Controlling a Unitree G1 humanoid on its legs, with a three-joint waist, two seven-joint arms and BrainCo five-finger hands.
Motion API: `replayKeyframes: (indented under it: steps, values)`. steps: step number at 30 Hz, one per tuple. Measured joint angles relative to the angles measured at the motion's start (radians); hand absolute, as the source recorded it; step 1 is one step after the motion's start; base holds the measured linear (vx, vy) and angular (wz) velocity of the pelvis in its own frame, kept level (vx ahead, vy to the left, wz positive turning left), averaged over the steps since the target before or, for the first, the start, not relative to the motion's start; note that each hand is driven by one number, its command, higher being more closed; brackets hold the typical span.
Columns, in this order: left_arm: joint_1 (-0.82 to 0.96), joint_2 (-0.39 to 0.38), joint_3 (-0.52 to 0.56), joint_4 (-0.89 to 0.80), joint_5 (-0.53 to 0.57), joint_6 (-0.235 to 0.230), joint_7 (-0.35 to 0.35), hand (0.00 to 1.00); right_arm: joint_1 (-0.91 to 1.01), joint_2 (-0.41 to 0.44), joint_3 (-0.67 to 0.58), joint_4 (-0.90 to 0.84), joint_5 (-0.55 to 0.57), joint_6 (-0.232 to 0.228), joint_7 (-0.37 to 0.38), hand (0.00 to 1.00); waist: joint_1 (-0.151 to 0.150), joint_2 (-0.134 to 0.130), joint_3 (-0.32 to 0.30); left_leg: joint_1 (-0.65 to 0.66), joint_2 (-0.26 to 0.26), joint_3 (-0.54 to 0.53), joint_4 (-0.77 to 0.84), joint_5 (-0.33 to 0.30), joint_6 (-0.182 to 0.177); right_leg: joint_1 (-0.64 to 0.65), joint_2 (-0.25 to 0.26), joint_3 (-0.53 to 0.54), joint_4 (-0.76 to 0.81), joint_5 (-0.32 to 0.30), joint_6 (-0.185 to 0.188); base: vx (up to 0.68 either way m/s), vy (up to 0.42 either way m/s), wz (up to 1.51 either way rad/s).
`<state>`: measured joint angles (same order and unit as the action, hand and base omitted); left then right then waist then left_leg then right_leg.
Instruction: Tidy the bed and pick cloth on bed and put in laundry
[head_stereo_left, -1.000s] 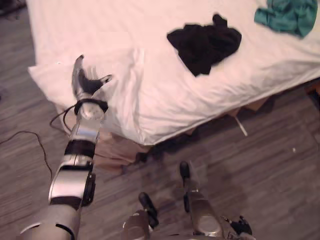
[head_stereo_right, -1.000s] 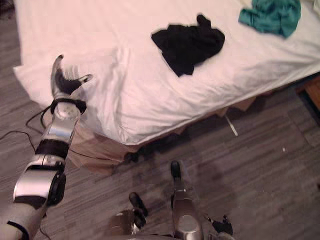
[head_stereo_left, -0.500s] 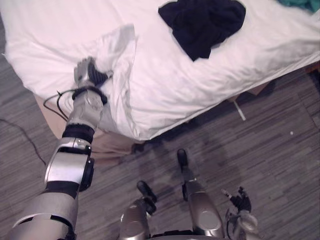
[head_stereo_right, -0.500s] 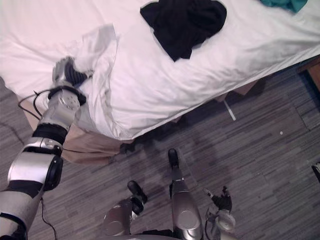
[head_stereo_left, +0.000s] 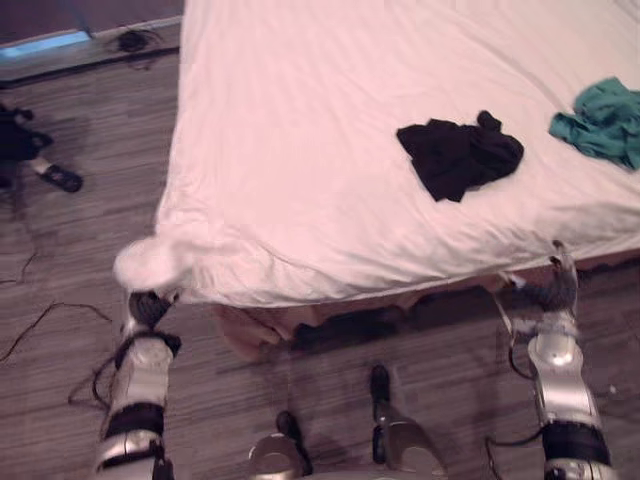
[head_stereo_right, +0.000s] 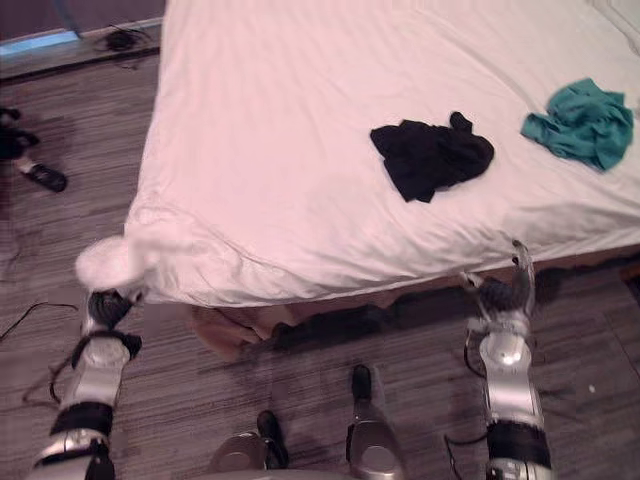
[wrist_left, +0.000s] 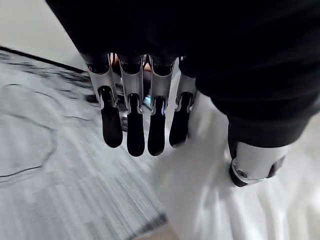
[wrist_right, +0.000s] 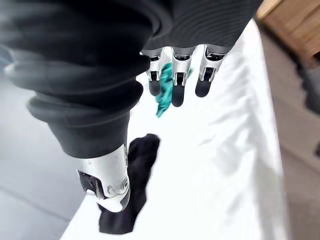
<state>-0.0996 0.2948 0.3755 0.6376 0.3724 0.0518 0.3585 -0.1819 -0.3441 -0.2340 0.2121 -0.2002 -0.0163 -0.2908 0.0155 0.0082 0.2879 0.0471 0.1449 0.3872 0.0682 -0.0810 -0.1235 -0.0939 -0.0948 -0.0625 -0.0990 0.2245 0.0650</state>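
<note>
The big bed (head_stereo_left: 300, 120) has a white sheet pulled over it. A black cloth (head_stereo_left: 460, 157) lies in a heap on the bed, toward the right side. A teal cloth (head_stereo_left: 605, 122) lies to the right of it, a bit farther back, and the two are apart.

At the near left corner of the bed, the sheet is bunched into a soft white lump (head_stereo_left: 150, 262) that hangs over the edge. The left hand (head_stereo_left: 148, 308) is right under that lump, above the grey wood floor (head_stereo_left: 80, 250). Its fingers (wrist_left: 127, 135) are straight and spread apart from the thumb (wrist_left: 255, 165), and they hold nothing. The white sheet is just beside the thumb.

The right hand (head_stereo_left: 550, 292) is by the near edge of the bed on the right, pointing up. Its fingers (wrist_right: 172, 85) are straight too, and it is empty. Both cloths are well away from it.

A dark slipper (head_stereo_left: 60, 178) lies on the floor far to the left.
</note>
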Motion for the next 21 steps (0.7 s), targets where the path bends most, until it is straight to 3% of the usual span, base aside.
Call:
replayKeyframes:
  steps: [2, 4, 5, 8, 10, 14, 16, 18, 21]
  values:
    - [0.073, -0.046, 0.029, 0.0, -0.049, 0.012, 0.02, 0.0, -0.06, -0.004, 0.049, 0.005, -0.005, 0.005, -0.002, 1.0, 0.012, 0.0, 0.0, -0.012, -0.008, -0.025, -0.008, 0.008, 0.005, 0.0, -0.011, -0.024, 0.0, -0.001, 0.0, -0.06, 0.028, 0.42]
    - [0.147, -0.101, 0.031, 0.001, -0.101, 0.017, 0.038, 0.0, -0.164, -0.001, 0.109, 0.06, -0.008, 0.01, -0.02, 1.0, 0.053, -0.001, 0.002, -0.025, -0.019, -0.065, -0.037, 0.036, 0.006, -0.001, -0.022, -0.064, 0.0, -0.002, 0.0, -0.05, 0.01, 0.54]
    - [0.154, -0.114, 0.031, 0.003, -0.113, 0.017, 0.041, 0.0, -0.203, -0.001, 0.122, 0.094, -0.007, 0.017, -0.025, 1.0, 0.057, 0.0, 0.004, -0.033, -0.021, -0.077, -0.038, 0.042, 0.009, -0.002, -0.025, -0.075, 0.0, -0.004, -0.003, -0.07, 0.004, 0.63]
    - [0.137, -0.154, 0.03, 0.038, -0.186, 0.005, 0.061, 0.0, -0.512, -0.002, 0.178, 0.346, 0.007, 0.035, -0.043, 1.0, 0.106, 0.01, 0.066, -0.084, -0.027, -0.121, -0.041, 0.078, 0.009, -0.031, -0.039, -0.124, 0.017, -0.005, -0.003, -0.1, -0.01, 0.46]
    - [0.101, -0.163, 0.024, 0.067, -0.22, 0.002, 0.064, 0.0, -0.666, -0.003, 0.209, 0.457, 0.035, 0.037, -0.06, 1.0, 0.118, 0.017, 0.102, -0.136, -0.029, -0.161, -0.042, 0.111, 0.006, -0.076, -0.045, -0.162, 0.036, -0.006, -0.006, -0.08, -0.032, 0.58]
    - [0.037, -0.178, -0.039, 0.119, -0.25, 0.001, 0.073, 0.0, -0.748, 0.017, 0.245, 0.573, 0.096, 0.036, -0.058, 1.0, 0.15, 0.029, 0.129, -0.206, -0.038, -0.213, -0.062, 0.152, 0.007, -0.126, -0.047, -0.214, 0.045, -0.005, -0.007, -0.03, -0.008, 0.48]
    - [-0.008, -0.195, -0.096, 0.141, -0.256, -0.002, 0.082, 0.0, -0.751, 0.077, 0.246, 0.66, 0.153, 0.035, -0.055, 1.0, 0.165, 0.033, 0.145, -0.244, -0.043, -0.229, -0.069, 0.169, 0.012, -0.159, -0.05, -0.228, 0.051, -0.004, -0.007, 0.01, 0.003, 0.27]
    - [-0.033, -0.204, -0.116, 0.159, -0.258, -0.013, 0.083, 0.0, -0.752, 0.125, 0.245, 0.655, 0.163, 0.002, -0.072, 1.0, 0.162, 0.033, 0.159, -0.252, -0.045, -0.234, -0.07, 0.172, 0.013, -0.17, -0.055, -0.233, 0.064, 0.002, -0.016, 0.04, 0.033, 0.12]
    - [-0.067, -0.222, -0.166, 0.169, -0.273, -0.021, 0.085, 0.0, -0.728, 0.147, 0.302, 0.625, 0.277, -0.031, -0.059, 1.0, 0.156, 0.033, 0.161, -0.242, -0.044, -0.227, -0.081, 0.172, 0.014, -0.17, -0.061, -0.228, 0.064, 0.0, -0.018, 0.05, 0.027, -0.06]
